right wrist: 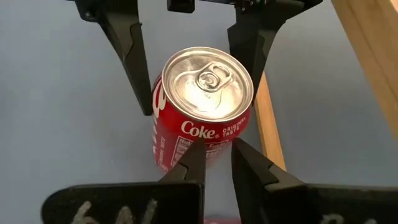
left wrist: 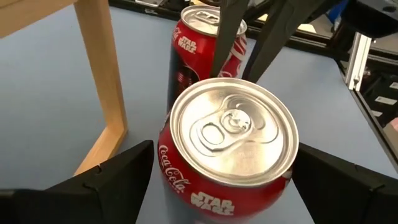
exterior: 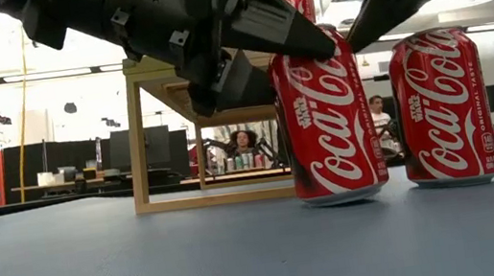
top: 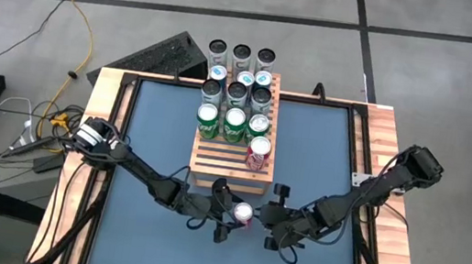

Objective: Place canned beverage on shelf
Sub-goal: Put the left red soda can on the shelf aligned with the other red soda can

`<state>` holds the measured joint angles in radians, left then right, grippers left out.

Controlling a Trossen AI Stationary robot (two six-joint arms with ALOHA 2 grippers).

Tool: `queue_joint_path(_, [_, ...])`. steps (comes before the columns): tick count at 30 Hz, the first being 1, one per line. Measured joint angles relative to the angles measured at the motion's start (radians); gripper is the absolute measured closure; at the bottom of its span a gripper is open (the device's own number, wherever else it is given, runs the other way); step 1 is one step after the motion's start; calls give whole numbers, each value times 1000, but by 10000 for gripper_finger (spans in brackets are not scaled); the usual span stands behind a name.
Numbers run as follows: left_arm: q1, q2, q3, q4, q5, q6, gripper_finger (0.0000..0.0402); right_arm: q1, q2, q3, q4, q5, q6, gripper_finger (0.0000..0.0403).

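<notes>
Coca-Cola can [left wrist: 231, 149]: upright on the blue table [top: 152, 139], just before the shelf [top: 231, 167]; my left gripper [top: 231, 219] spread wide, a finger on either side; my right gripper [top: 273, 232] nearly closed, empty, beside it.

A can [top: 243, 213] stands between my two grippers, just at six o'clock of the shelf [top: 231, 167] that carries more cans.

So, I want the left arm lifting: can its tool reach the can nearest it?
Probably yes: the left tool stands open around that can, with nothing between; the right tool, shut, is just beyond.
</notes>
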<state>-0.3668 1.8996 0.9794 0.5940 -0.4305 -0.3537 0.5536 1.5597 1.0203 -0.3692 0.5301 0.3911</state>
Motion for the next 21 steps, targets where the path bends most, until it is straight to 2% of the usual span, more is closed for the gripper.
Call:
queue_joint_path(5, [0, 0, 0, 1, 1, -3, 70, -7, 0, 0, 15, -7, 0, 340])
queue_joint_path(11, [0, 0, 0, 1, 6, -7, 120, -8, 0, 0, 13, -9, 0, 340])
queue_joint_path(21, [-18, 3, -3, 63, 13, -65, 121, 9, -3, 4, 13, -7, 3, 340])
